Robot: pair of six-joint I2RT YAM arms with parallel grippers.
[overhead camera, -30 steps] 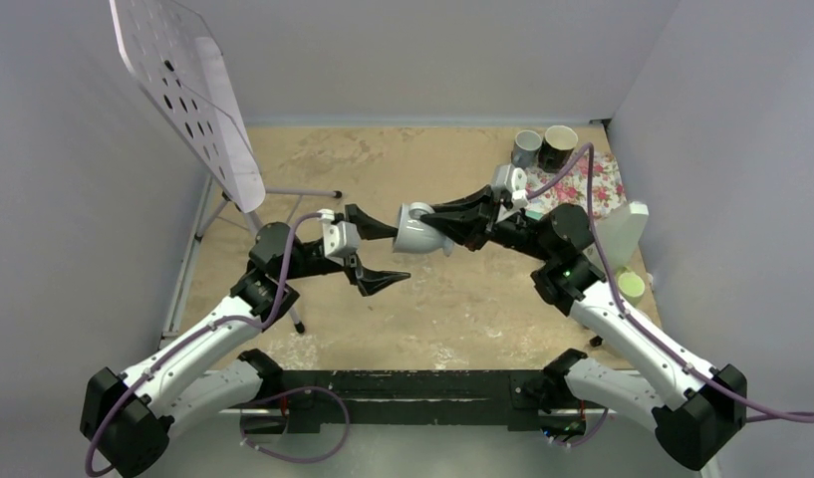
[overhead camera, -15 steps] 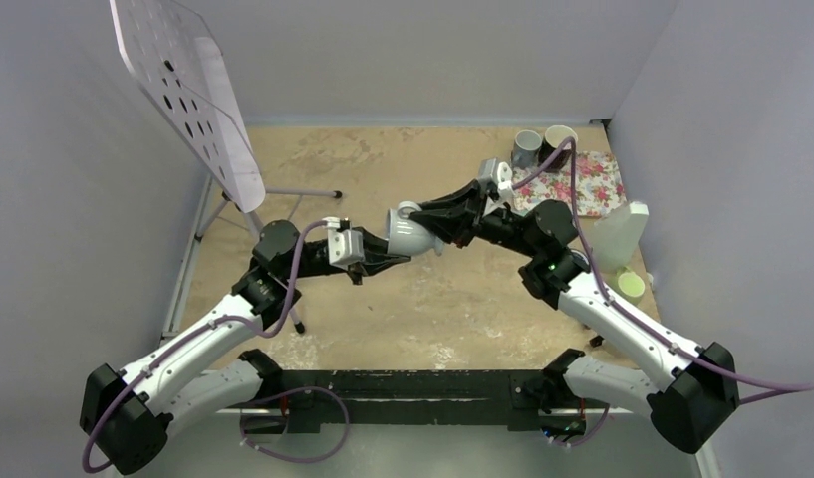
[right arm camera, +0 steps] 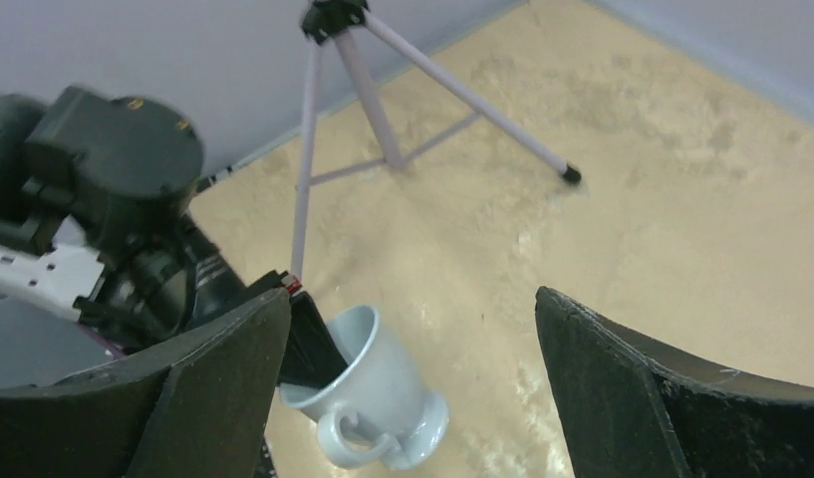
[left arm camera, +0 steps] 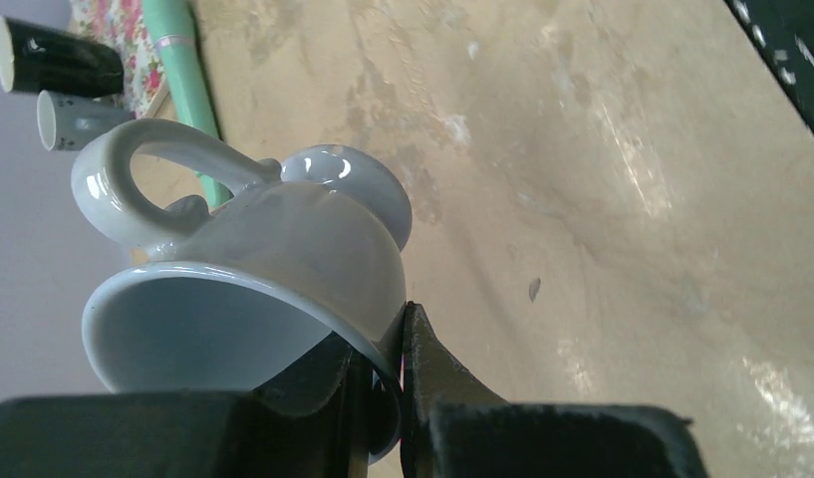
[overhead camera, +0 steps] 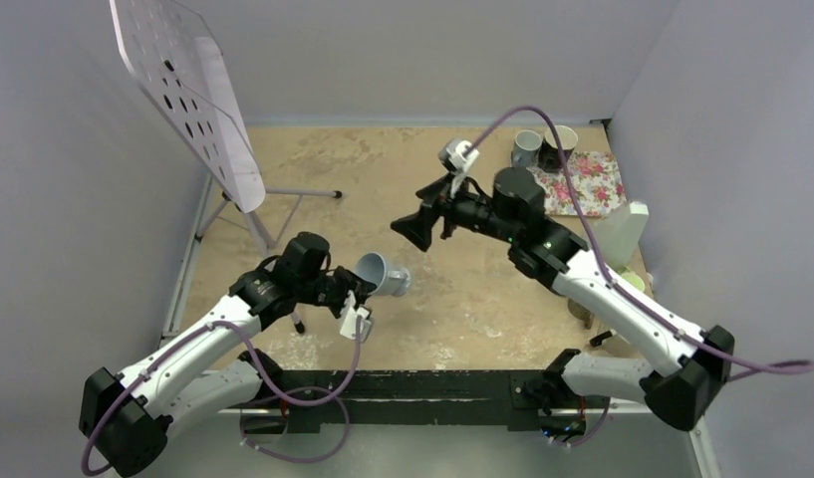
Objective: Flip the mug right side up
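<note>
The white footed mug (overhead camera: 384, 274) hangs tilted above the sandy table, its mouth toward the left arm and its foot pointing right. My left gripper (overhead camera: 361, 286) is shut on the mug's rim, one finger inside the mouth and one outside. The left wrist view shows the mug (left arm camera: 283, 239) with its handle on top and my left gripper (left arm camera: 398, 349) pinching the rim wall. My right gripper (overhead camera: 414, 229) stands open and empty, up and to the right of the mug, apart from it. In the right wrist view my right gripper (right arm camera: 412, 299) frames the mug (right arm camera: 388, 393) below.
A tripod (overhead camera: 268, 204) carrying a perforated white board (overhead camera: 183, 90) stands at the left, one leg close to my left arm. At the back right a floral mat (overhead camera: 587, 187) lies beside a grey mug (overhead camera: 527, 147) and a black mug (overhead camera: 560, 147). A pale container (overhead camera: 622, 234) stands further right.
My left gripper shut on the mug's rim and carried it down toward the near left. My right gripper let go, opened wide and moved a little down and to the side.
</note>
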